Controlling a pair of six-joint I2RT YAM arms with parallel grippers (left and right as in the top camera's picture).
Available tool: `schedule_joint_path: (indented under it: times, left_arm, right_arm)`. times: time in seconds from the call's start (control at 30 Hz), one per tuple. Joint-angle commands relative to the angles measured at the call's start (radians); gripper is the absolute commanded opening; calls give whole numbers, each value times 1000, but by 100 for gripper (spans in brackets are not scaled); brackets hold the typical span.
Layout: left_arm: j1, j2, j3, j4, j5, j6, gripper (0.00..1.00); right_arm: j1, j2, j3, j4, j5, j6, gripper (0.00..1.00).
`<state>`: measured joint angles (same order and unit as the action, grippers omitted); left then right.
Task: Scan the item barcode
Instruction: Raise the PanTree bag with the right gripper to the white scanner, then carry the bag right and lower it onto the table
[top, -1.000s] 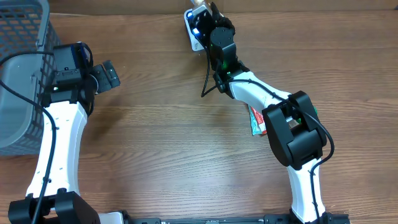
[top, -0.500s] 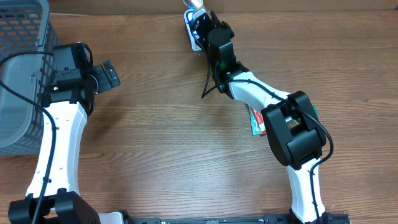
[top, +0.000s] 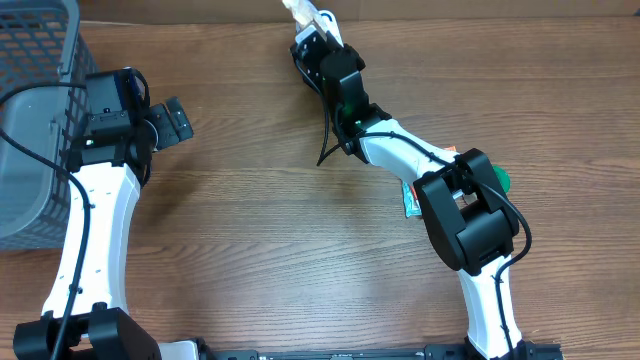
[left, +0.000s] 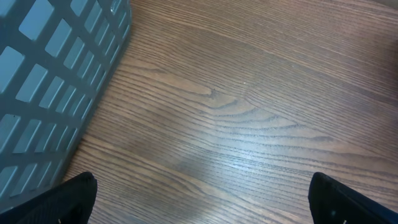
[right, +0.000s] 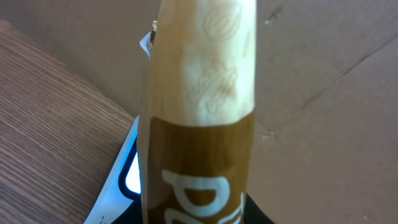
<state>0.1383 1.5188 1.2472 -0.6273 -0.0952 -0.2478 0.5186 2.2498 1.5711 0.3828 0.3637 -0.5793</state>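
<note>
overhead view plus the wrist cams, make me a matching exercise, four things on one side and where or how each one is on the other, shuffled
Things
1. basket
2. left fingers
3. brown packet
4. red and green packet

Place or state
a. spread wide, holding nothing
b. partly hidden under the right arm
c. far left of the overhead view
d. clamped in the right fingers

Pairs: 1-c, 2-a, 3-d, 4-b
</note>
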Motion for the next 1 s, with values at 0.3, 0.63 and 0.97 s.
schedule_joint_path:
  times: [0.3,0.63,0.97]
  left_arm:
    - [-1,-2,10,3,-12,-3,100]
    - [-1,-2,10,3,-13,-3,100]
    - [-1,-2,10,3,-12,-3,100]
  right_arm:
    - [-1,-38,14,52,2,68,3]
    - [-35,-303,14,-136,2,352,4]
    - [-70,-530,14,-913,-170,587,4]
